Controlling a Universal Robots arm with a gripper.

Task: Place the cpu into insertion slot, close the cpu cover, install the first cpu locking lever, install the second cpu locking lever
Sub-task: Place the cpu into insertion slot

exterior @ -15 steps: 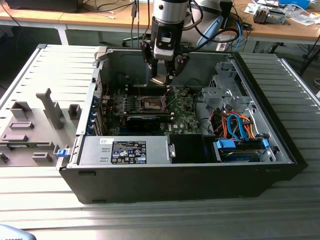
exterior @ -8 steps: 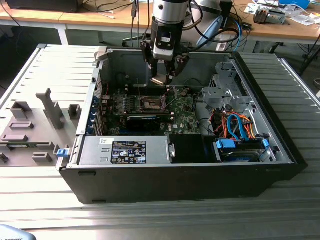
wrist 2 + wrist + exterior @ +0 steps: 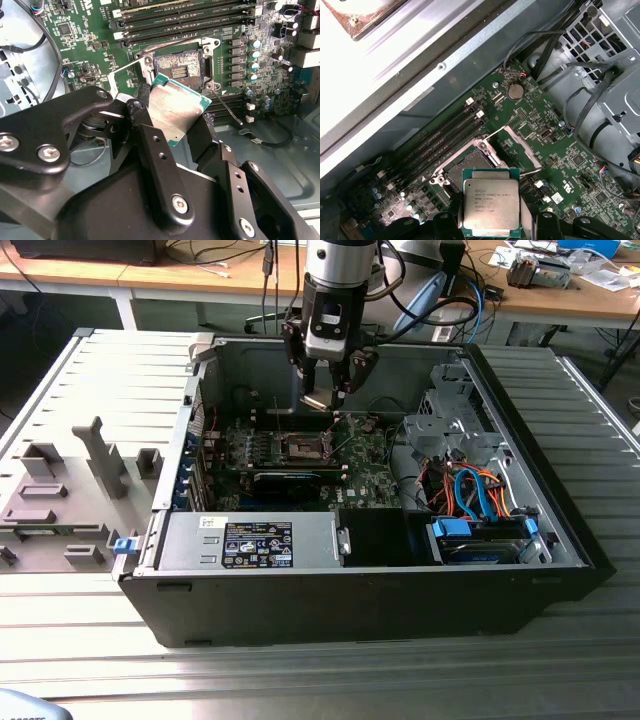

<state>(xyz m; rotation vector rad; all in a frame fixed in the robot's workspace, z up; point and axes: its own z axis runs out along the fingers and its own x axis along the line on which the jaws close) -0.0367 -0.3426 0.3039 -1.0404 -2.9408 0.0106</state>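
1. The cpu (image 3: 172, 112) is pinched between the two black fingers of the gripper (image 3: 172, 127). They press on two of its sides. Its grey top shows in both wrist views.
2. We see the cpu hanging in the air over the green board (image 3: 90, 45). It is near the insertion slot (image 3: 177, 67) but not in it yet. In the exterior view the gripper (image 3: 327, 398) reaches down into the open computer case (image 3: 560, 530), above the slot.
3. The slot is bare, and we can see its brown field of tiny pins. The cpu cover (image 3: 125, 77) is flipped up and stands at one side of the slot, so the way in is open. A thin locking lever (image 3: 227, 107) is swung out too.
4. We think the step in hand is the first one: setting the cpu into the slot. The cover and the levers are not done.
5. In the second wrist view the cpu looks a bit tipped next to the board. We cannot be sure, but we would want it lying flat like the slot.
6. To do this well, we would line up the chip's sides with the slot's shiny rim so that the corners match.
7. We would go straight down and slowly, with no sliding, because the small pins may bend.
8. We would not push hard. The chip should drop in and sit flat.
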